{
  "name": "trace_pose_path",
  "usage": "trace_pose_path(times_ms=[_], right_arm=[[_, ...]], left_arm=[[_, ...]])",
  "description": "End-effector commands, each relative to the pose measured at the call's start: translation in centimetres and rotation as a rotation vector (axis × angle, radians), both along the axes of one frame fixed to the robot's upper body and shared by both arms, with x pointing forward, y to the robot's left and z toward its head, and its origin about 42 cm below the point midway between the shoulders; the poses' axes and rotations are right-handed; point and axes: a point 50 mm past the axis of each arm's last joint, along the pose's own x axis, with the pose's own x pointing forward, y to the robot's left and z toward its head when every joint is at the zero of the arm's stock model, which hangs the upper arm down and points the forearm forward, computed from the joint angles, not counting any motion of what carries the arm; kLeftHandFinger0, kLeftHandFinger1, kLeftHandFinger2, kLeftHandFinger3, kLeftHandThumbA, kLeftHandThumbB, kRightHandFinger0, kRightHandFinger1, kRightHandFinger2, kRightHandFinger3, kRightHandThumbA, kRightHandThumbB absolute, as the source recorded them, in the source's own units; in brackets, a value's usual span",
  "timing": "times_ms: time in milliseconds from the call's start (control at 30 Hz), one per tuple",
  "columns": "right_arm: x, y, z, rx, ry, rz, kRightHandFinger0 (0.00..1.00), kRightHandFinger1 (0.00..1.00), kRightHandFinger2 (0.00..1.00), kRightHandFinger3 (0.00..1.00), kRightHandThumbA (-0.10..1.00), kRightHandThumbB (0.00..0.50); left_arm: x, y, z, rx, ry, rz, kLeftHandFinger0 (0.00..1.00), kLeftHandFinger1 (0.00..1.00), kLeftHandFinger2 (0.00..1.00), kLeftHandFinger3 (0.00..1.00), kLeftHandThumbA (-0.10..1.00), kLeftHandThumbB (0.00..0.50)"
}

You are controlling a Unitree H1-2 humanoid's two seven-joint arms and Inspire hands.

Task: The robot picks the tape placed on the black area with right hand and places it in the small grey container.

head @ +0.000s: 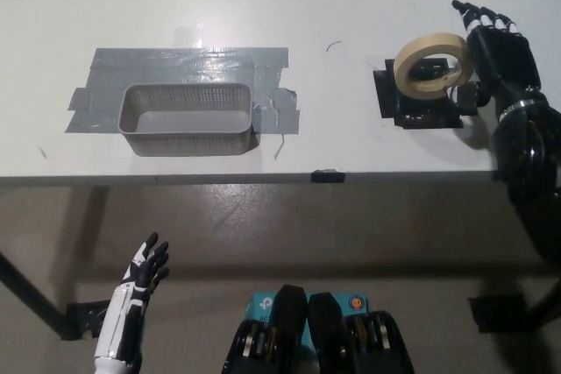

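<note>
We see a roll of tan tape (433, 65) standing tilted on a small black patch (424, 105) on the white worktop (263, 6). The patch is on the right part of the worktop, near the front edge.

Our black right hand (496, 50) is just beside the tape, on the tape's right side. Its fingers (480, 17) point up and away from us and are a little spread. The hand looks like it touches the edge of the roll, but we cannot tell if it has a real hold on it. The tape is not lifted; its low edge sits on the black patch.

The small grey container (187, 119) is well apart from the tape, on the left part of the worktop. It is a mesh basket with nothing in it that we can see. It sits on strips of grey tape (188, 66) stuck flat to the worktop.

Our white left hand (145, 268) rests low at the left, below the worktop's front edge. Its fingers are spread and it holds nothing.
</note>
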Motion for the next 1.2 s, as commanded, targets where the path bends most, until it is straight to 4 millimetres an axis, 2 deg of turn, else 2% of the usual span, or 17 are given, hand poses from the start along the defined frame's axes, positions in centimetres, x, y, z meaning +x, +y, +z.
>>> trace_pose_path(times_ms=[0,333,400,833,967,1067,1167], right_arm=[[1.5,1.0,4.0,-0.029,-0.123,-0.017,1.0,1.0,1.0,1.0,0.89,0.456],[2.4,2.4,5.5,-0.053,-0.131,-0.001,1.0,1.0,1.0,1.0,0.95,0.455],[2.5,2.8,5.6,-0.056,-0.131,-0.001,1.0,1.0,1.0,1.0,0.94,0.447],[3.6,4.0,4.5,-0.098,-0.093,-0.016,1.0,1.0,1.0,1.0,0.92,0.447],[4.0,3.9,4.1,-0.105,-0.067,-0.031,1.0,1.0,1.0,1.0,0.91,0.446],[4.4,3.7,3.6,-0.12,-0.049,-0.044,1.0,1.0,1.0,1.0,0.89,0.45],[4.9,3.4,3.5,-0.154,-0.045,-0.061,1.0,1.0,1.0,1.0,0.88,0.452]], left_arm=[[0.0,0.1,0.4,0.02,-0.015,-0.011,1.0,1.0,1.0,1.0,0.98,0.087],[-0.2,0.4,0.5,0.028,-0.013,-0.017,1.0,1.0,1.0,1.0,0.98,0.086],[-0.2,0.4,0.4,0.038,-0.012,-0.017,1.0,1.0,1.0,1.0,0.99,0.09],[-0.5,0.5,0.2,0.043,-0.011,-0.017,1.0,1.0,1.0,1.0,0.99,0.079],[-0.4,0.5,0.3,0.041,-0.01,-0.025,1.0,1.0,1.0,1.0,0.97,0.067],[-0.4,0.6,0.4,0.039,-0.012,-0.023,1.0,1.0,1.0,1.0,0.97,0.084],[-0.3,0.6,0.5,0.04,-0.018,-0.026,1.0,1.0,1.0,1.0,0.98,0.073]])
